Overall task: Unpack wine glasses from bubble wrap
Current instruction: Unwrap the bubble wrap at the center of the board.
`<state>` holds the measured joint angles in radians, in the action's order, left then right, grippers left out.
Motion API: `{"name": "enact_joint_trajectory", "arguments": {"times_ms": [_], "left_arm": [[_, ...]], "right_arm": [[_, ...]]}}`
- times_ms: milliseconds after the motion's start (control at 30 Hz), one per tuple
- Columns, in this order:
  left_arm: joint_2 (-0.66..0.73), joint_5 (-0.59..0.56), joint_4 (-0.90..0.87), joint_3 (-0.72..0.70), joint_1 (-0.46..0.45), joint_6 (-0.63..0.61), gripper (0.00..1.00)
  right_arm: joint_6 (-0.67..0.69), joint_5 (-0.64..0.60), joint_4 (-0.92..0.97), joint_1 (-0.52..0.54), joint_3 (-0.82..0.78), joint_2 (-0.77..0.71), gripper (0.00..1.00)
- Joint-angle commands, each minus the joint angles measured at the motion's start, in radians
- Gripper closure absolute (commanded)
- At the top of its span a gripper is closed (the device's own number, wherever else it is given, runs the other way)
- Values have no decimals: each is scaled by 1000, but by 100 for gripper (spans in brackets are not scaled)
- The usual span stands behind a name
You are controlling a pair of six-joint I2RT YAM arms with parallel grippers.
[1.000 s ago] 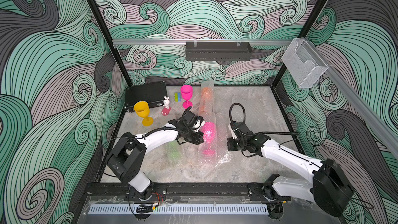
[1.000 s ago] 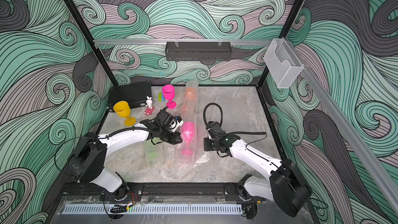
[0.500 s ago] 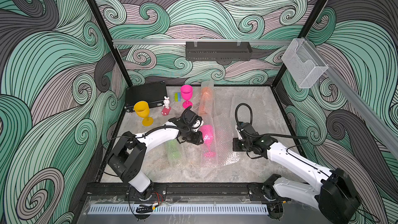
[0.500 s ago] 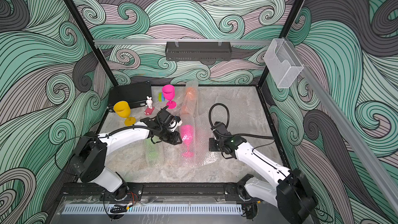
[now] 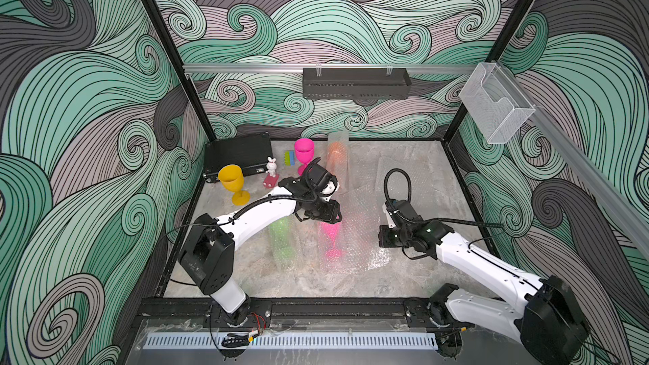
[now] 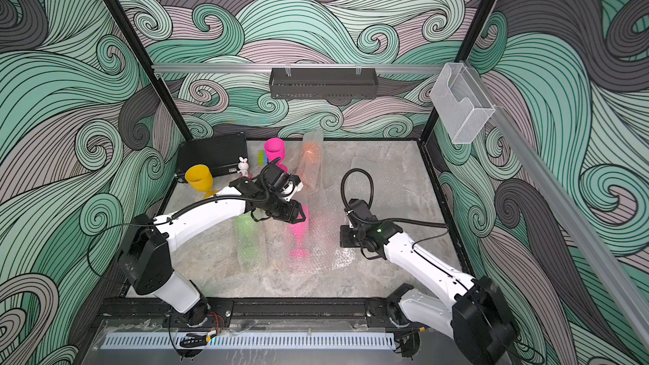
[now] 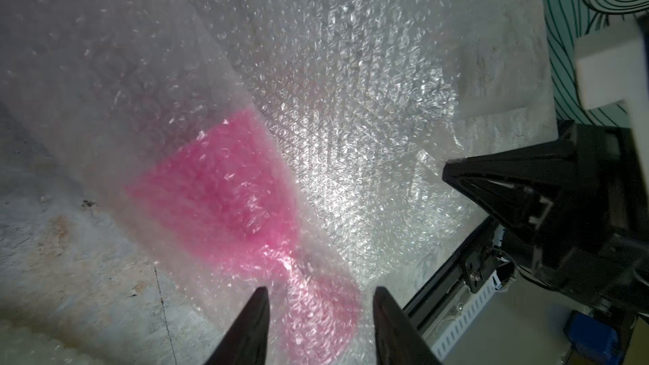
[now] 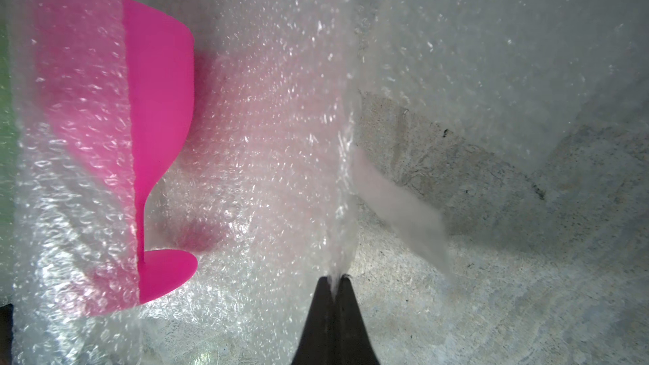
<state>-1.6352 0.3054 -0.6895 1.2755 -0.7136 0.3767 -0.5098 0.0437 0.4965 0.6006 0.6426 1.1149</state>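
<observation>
Grey marbled table (image 5: pixel 316 287), swirl-patterned walls (image 5: pixel 87 100). The right gripper (image 8: pixel 333 279) is pinched tight on the bubble wrap (image 8: pixel 263 135) edge. The left gripper (image 7: pixel 319 296) hovers, jaws parted, either side of the lying pink glass (image 8: pixel 158 82), half-uncovered mid-table. Behind, a yellow glass (image 5: pixel 230 179) stands.

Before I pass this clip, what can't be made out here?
Green glass: both top views, blurred by its bubble wrap; which way it lies is unclear.
Orange glass: likewise, only a smear of colour.
Wrapped pink glass: top views, bowl partly under the left gripper.
Right gripper: top views, fingertips hidden beneath its own body.
Block beside the standing pink glass: too small to identify.
</observation>
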Motion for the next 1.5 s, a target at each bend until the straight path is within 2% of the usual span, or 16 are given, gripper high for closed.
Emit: {"name": "enact_joint_trajectory", "arguments": {"times_ms": [0,100,233,333,400,567,667,833,1000,1167,1200,1267,1367,1467], "left_arm": [[-49,-76,-104,30,-25,-12,50],[-83,-74,-130,38,-42,-30,47],[-103,-162,-185,53,-47,-26,49],[-98,-219,-210,50,-45,-23,55],[-90,-221,-211,42,-42,-28,60],[-63,-207,-188,25,-35,-23,81],[-42,-210,-168,7,-32,-21,86],[10,-224,-118,-41,-27,-10,89],[16,-230,-127,-53,-14,0,96],[10,-223,-163,-69,-2,11,96],[14,-224,-173,-72,1,15,95],[34,-231,-196,-81,13,25,93],[63,-239,-226,-85,39,33,91],[78,-254,-270,-59,61,27,88]], "right_arm": [[-6,7,-13,-4,-11,1,100],[-3,2,-15,-4,-8,3,100],[-3,-11,-4,-3,-6,5,100],[-8,-38,21,-8,-5,3,100],[-10,-42,22,-13,-12,-4,100],[-20,-63,35,-25,-21,-43,100],[-32,-93,60,-38,-22,-69,100],[-80,-150,121,-83,-30,-94,100],[-113,-159,146,-140,-45,-124,100],[-113,-142,162,-170,-44,-139,100],[-111,-141,167,-171,-42,-142,94],[-108,-145,179,-173,-31,-147,75],[-105,-153,198,-176,-10,-158,58],[-94,-150,220,-191,17,-162,51]]}}
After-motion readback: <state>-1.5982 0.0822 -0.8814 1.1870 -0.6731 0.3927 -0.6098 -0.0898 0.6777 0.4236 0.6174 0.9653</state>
